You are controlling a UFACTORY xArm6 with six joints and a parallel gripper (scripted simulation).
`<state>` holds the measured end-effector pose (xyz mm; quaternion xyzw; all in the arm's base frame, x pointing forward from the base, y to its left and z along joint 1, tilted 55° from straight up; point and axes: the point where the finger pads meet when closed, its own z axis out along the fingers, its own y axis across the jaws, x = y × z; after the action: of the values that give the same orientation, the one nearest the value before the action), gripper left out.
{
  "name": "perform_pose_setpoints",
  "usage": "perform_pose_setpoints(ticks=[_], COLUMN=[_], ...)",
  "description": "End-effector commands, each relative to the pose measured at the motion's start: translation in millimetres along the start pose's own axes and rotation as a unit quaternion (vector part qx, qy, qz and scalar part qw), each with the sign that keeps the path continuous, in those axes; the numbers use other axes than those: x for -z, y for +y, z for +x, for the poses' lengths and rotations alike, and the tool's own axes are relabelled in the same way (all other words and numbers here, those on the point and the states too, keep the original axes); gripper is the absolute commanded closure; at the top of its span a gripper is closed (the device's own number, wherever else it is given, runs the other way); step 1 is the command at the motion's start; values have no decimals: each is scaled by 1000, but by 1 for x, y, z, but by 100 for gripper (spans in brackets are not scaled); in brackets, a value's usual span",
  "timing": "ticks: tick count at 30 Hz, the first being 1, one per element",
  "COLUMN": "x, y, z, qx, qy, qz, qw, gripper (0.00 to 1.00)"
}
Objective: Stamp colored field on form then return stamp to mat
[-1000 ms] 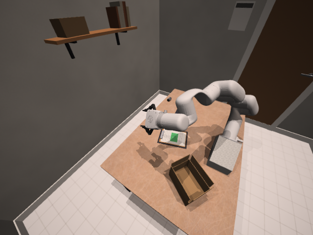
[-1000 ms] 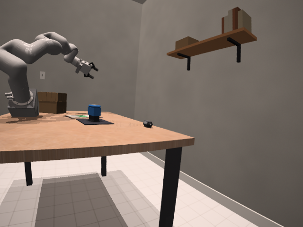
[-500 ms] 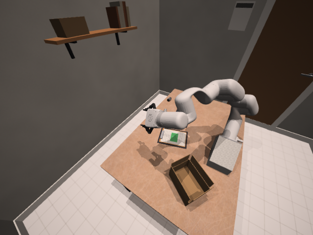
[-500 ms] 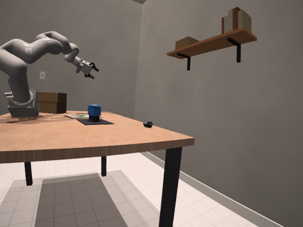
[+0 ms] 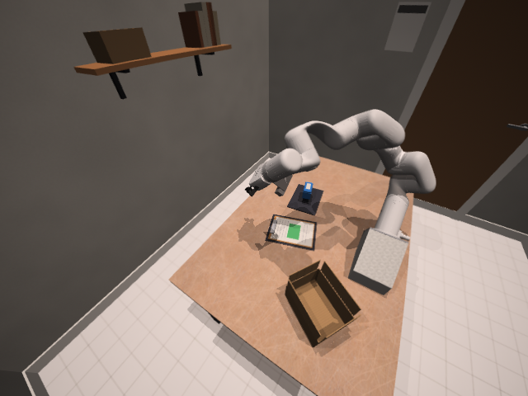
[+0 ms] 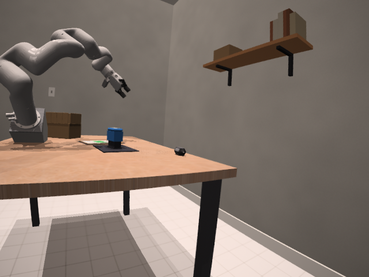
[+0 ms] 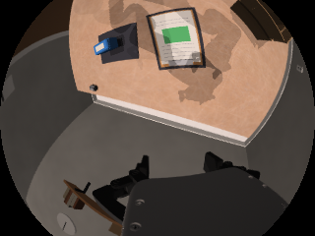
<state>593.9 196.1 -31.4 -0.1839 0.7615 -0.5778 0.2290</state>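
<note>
Blue stamp (image 5: 308, 190) upright on dark mat (image 5: 298, 205), beside the form (image 5: 291, 232); open gripper (image 5: 250, 190) apart

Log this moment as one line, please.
gripper: open, empty, raised beyond table edge | stamp: upright on mat | green field: unstamped

High top, low exterior, perhaps outward-tilted wrist; shared table (image 5: 238, 272).

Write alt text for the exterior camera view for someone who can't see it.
An open, empty gripper hangs in the air above a blue stamp standing upright on a dark mat on a wooden table. The form lies just behind the mat.
</note>
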Motion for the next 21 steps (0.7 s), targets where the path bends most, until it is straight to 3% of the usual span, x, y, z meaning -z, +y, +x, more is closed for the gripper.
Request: perform_pose_setpoints(ticks=[1, 2, 3, 5, 6, 8, 9, 12, 13, 14, 15, 17, 18, 20, 21], x=[-29, -29, -44, -44, -58, -58, -71, -71, -81, -81, -89, -90, -96, -97, -102], y=[-54, -54, -79, -79, -104, -104, -129, -129, -152, -152, -170, -173, -188, -192, -209], z=[16, 16, 32, 32, 50, 50, 70, 70, 92, 92, 113, 116, 136, 139, 163], qx=[-101, -101, -153, -153, -207, -207, -260, -260, -312, -312, -362, -362, -409, -409, -451], qy=[43, 43, 74, 74, 106, 106, 138, 138, 169, 169, 199, 199, 226, 226, 251], qz=[-21, -21, -23, -23, -23, -23, -20, -20, -14, -14, -6, -6, 4, 4, 16], qw=[994, 994, 985, 985, 972, 972, 955, 955, 935, 935, 911, 911, 884, 884, 856], gripper=[0, 0, 0, 0, 0, 0, 0, 0, 0, 0, 0, 0, 0, 0, 0])
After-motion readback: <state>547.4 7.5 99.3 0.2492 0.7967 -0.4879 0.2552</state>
